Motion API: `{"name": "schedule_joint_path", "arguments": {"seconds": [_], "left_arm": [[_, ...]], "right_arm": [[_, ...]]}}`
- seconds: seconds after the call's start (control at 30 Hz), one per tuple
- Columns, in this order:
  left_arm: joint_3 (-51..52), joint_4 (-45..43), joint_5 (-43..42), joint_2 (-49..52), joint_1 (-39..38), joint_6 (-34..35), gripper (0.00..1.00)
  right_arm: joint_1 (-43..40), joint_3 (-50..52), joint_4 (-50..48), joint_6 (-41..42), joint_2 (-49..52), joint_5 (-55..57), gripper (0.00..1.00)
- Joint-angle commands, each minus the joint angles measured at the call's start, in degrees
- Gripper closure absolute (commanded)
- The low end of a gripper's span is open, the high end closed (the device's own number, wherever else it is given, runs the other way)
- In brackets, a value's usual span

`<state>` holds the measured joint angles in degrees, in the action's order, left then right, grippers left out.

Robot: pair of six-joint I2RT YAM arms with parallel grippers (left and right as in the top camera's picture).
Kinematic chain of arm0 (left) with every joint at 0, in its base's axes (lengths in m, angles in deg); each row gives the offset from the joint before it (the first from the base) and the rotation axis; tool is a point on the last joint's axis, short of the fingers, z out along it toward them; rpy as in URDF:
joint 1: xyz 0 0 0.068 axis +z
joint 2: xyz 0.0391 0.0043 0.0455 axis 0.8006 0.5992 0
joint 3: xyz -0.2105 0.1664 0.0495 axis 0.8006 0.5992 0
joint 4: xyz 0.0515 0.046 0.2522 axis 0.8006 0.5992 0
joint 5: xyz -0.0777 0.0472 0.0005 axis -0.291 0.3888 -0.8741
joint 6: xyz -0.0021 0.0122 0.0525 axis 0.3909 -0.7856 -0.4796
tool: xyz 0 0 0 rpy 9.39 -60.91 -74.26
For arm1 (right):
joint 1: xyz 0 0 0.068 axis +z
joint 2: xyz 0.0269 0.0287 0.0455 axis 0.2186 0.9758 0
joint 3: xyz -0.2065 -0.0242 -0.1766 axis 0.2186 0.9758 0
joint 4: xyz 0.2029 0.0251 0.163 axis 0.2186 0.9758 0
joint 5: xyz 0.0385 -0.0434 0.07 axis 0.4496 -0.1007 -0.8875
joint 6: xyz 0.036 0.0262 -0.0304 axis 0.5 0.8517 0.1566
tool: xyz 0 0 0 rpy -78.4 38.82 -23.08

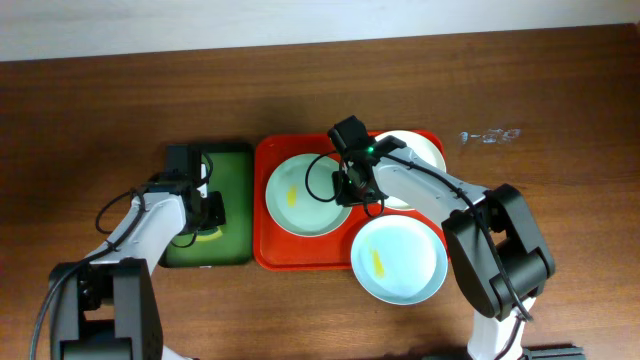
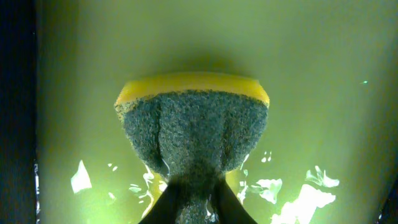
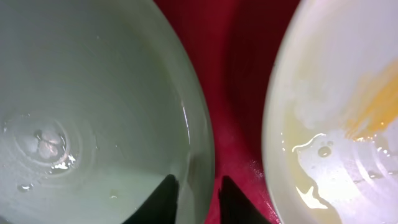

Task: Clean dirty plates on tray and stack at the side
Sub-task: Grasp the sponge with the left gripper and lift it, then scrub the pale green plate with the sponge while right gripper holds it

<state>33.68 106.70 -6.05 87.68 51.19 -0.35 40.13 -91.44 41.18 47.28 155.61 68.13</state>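
The left gripper (image 2: 196, 186), lowered into green tray (image 2: 311, 62), clenches sponge (image 2: 193, 130); right gripper (image 3: 198, 186) straddles blue-green plate (image 3: 93, 93) rim inside red tray (image 3: 236, 74), clamping indeterminate; smeared cream plate (image 3: 336, 93) beside.

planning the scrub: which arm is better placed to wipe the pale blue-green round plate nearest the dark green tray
Left: the left gripper pinches the yellow-and-grey sponge on the dark green tray. The right gripper straddles the plate's rim.

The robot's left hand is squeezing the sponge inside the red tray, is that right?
Not quite. The left gripper is squeezing the sponge, but inside the green tray, not the red tray. The overhead view shows this.
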Motion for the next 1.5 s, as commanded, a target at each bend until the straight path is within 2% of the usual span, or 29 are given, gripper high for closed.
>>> {"name": "schedule_joint_path", "arguments": {"seconds": [0.0,0.07,0.1,0.13,0.27,0.37,0.47,0.53,0.6,0.67,0.73,0.8,0.97,1.07,1.27,1.47], "left_arm": [[0.48,0.04,-0.22,1.46,0.24,-0.52,0.94],[0.50,0.00,-0.22,1.46,0.24,-0.52,0.98],[0.50,-0.04,-0.22,1.46,0.24,-0.52,1.00],[0.50,-0.13,-0.22,1.46,0.24,-0.52,1.00],[0.02,0.02,-0.24,1.46,0.24,-0.74,1.00],[-9.46,7.98,-0.24,1.44,0.15,-1.84,1.00],[-20.72,14.62,-0.26,1.44,-2.71,-6.38,1.00],[-24.00,17.05,-0.33,1.44,-5.60,-6.91,1.00],[-24.00,17.53,-4.20,1.46,-7.78,-6.95,1.00],[-24.00,17.05,-4.90,1.46,-8.96,-6.93,1.00],[-24.00,15.50,-10.60,1.46,-9.75,-6.88,1.00],[-23.98,14.84,-12.50,1.64,-10.99,-6.88,1.00],[-23.93,14.69,-12.46,2.14,-17.33,-4.72,1.00],[-23.85,14.75,-12.26,6.23,-19.82,-2.58,1.00],[-23.85,13.44,-12.02,14.97,-19.87,-1.07,1.00],[-23.61,13.07,-12.07,19.67,-19.87,-1.09,1.00]], "right_arm": [[-0.22,-0.07,-1.01,0.26,0.00,2.54,0.80],[-0.22,-0.07,-1.62,0.26,0.00,2.75,0.81],[-0.22,-0.07,-1.86,0.26,0.00,2.73,0.94],[-0.22,-0.07,-1.90,0.28,0.00,2.71,0.96],[-1.14,-0.15,-1.29,0.66,-0.31,1.88,0.96],[-6.32,-0.17,-0.15,0.63,-1.07,-10.99,0.96],[-6.91,-0.17,2.86,0.00,-1.07,-11.72,0.96],[-6.88,-0.17,3.98,-0.02,-1.07,-15.85,0.96],[-6.86,-0.17,4.00,0.00,-1.07,-19.04,0.96],[-6.01,-0.17,5.29,0.02,-1.07,-19.02,0.96],[-4.09,-0.15,5.20,0.04,-1.07,-18.78,0.96],[-3.89,-0.17,5.25,0.02,-1.03,-18.78,0.96],[-3.89,-0.17,5.20,0.04,-0.96,-17.92,0.96],[-3.89,-0.17,5.20,0.02,-0.76,-17.90,0.96],[-3.89,-0.15,5.20,0.02,-0.74,-17.66,0.96],[-3.89,-0.13,5.20,0.02,-0.74,-16.81,0.96]]}}
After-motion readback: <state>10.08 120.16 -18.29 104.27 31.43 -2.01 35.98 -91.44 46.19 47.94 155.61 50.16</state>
